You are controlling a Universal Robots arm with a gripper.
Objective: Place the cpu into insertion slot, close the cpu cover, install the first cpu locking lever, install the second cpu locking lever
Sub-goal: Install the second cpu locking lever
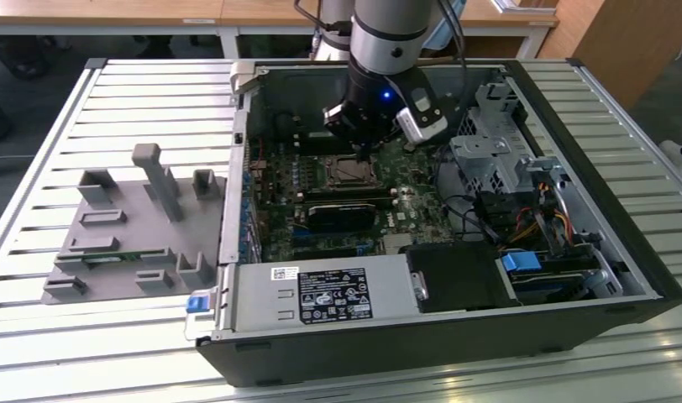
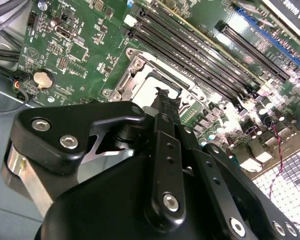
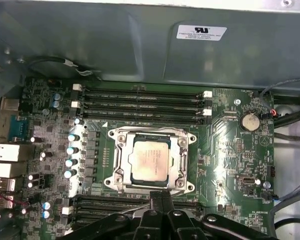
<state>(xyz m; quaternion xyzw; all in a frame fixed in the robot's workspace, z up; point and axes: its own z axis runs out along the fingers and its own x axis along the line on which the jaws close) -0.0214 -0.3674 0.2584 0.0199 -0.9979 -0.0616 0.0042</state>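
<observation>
The cpu (image 3: 150,160), a small square chip with a silver-grey top, lies in the insertion slot (image 3: 151,137) on the green motherboard. The cpu cover (image 3: 182,160), a silvery metal frame, lies flat around it, and the chip shows through its window. In the first wrist view my gripper (image 3: 161,200) has its two black fingers pressed together, shut, at the socket's edge beside the cover. In the exterior view the gripper (image 1: 361,149) hangs just above the cpu (image 1: 347,174) inside the open computer case. The second wrist view shows its fingertips (image 2: 166,100) over the cover (image 2: 127,75). I cannot make out the locking levers.
Long black memory slots (image 3: 140,102) run on both sides of the socket, and a coin battery (image 3: 250,121) sits nearby. The case walls (image 1: 243,126), a drive cage (image 1: 487,151), cables and the power supply (image 1: 318,294) hem in the board. A grey fixture (image 1: 128,227) lies on the slatted table.
</observation>
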